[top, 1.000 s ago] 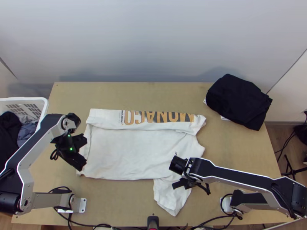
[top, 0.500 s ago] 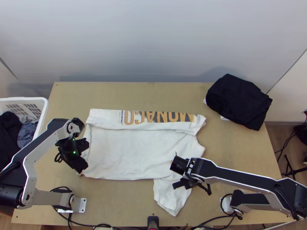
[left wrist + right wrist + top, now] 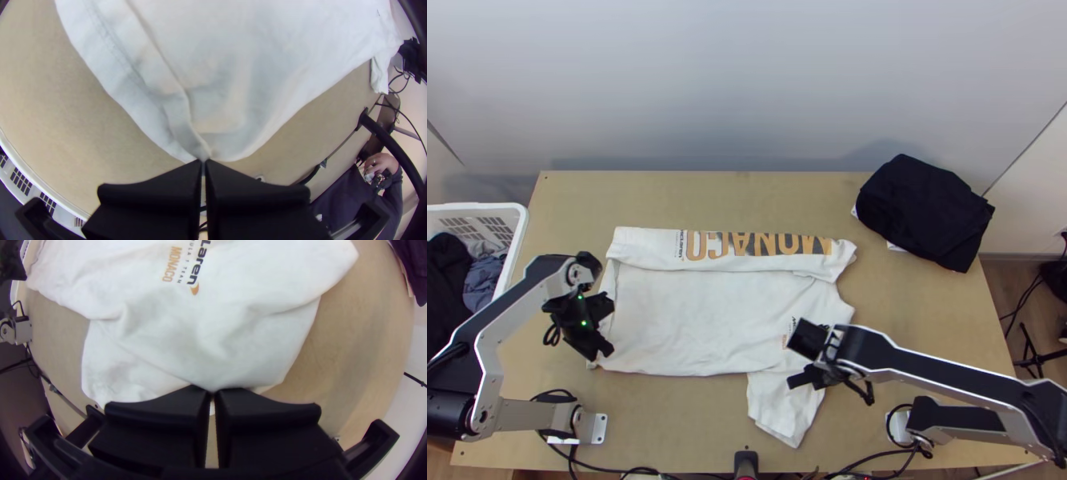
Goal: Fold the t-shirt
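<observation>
Pale wood, the top of a bench (image 3: 707, 192) set close against a smooth grey-white wall (image 3: 747, 88), carries a white t-shirt (image 3: 691, 312) stretched between the two hands of a robot. The left hand (image 3: 600, 328) has its black fingers pressed together on the edge of the shirt's end, while the right hand (image 3: 819, 376) pinches a bit of its cloth beside the sleeve (image 3: 779, 408) that runs toward the near edge. Between the hands the body lies mostly flat; beyond them, on the wall side, a long strip bearing gold and dark lettering is folded over it.

To the left of the left hand, beside the bench, stands a white plastic basket (image 3: 517, 228) with black and grey clothes (image 3: 483, 280) inside. Well beyond the right hand, at the bench's far right corner, sits a heap of black cloth (image 3: 923, 212), a sliver of white under it. Farther right, past the bench, black cables and a dark stand (image 3: 1035, 356) rest on a brown wood floor (image 3: 999, 280). Nearer the arms' bases than either hand, more cables (image 3: 611, 470) trail along the bench's near edge.
</observation>
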Controlling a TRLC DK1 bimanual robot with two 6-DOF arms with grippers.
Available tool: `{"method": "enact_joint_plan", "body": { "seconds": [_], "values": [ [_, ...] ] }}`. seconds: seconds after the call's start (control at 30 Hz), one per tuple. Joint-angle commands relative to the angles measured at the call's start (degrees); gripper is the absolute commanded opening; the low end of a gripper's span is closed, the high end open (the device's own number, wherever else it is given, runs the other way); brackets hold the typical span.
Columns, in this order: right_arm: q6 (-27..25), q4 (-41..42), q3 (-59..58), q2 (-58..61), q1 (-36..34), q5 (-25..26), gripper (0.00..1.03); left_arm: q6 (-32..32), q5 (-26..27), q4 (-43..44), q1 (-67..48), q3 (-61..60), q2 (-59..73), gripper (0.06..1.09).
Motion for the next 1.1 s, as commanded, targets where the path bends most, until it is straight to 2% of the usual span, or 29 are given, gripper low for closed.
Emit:
{"method": "enact_joint_plan", "body": {
  "seconds": [0.0, 0.17, 0.33, 0.5, 0.7, 0.93, 1.07],
  "values": [
    [-2.3, -1.93, 0.24, -6.59, -4.6, 0.07, 0.03, 3.71, 0.38, 0.67, 6.61, 1.88, -0.31, 0.1],
    [-6.43, -2.02, -2.22, -11.78, -9.7, -0.02, 0.03, 5.82, 0.38, 1.02, 11.1, 3.91, 0.57, 0.1],
    [-7.13, -2.02, -1.52, -13.89, -11.11, -0.02, 0.03, 6.18, 0.74, 1.55, 12.15, 5.66, 1.18, 0.1],
    [-8.54, -2.02, 1.56, -13.98, -12.16, -0.02, 0.03, 4.07, 5.48, 0.84, 11.45, 11.82, 1.53, 0.1],
    [-15.83, 0.71, 6.13, -14.42, -17.17, -0.73, 0.03, 0.11, 10.84, -0.56, 11.62, 22.63, 4.96, 0.1],
    [-24.36, 2.2, 14.3, -10.9, -27.28, -6.97, 0.03, -0.33, 11.72, -1.53, 12.06, 29.04, 8.13, 0.1],
    [-28.05, 2.38, 18.43, -6.77, -32.46, -8.02, 0.03, -0.5, 11.72, -1.71, 11.89, 32.38, 10.15, 0.1]
  ]
}}
